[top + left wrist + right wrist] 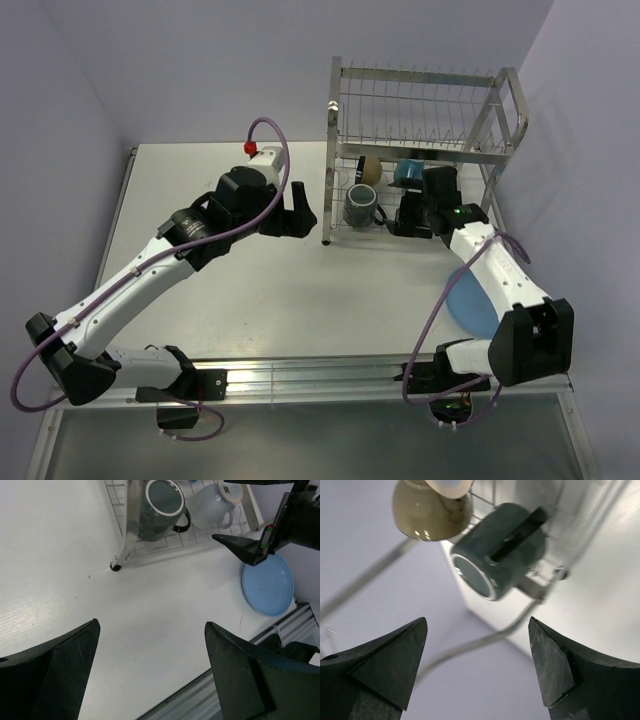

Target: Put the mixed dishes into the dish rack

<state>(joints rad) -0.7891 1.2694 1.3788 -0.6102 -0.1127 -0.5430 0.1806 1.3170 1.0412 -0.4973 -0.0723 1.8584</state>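
Note:
The dish rack stands at the back right. On its lower tier lies the dark grey mug, with the tan bowl and the light blue mug behind it. A white mug lies beside the grey one. On the table under my right arm rests the light blue plate. My right gripper is open and empty at the rack's front, just right of the grey mug. My left gripper hangs open and empty just left of the rack.
The rack's steel leg and foot stand close in front of my left gripper. A curved rack wire crosses between my right fingers' view. The table's metal front rail runs along the near edge; walls close in behind and right.

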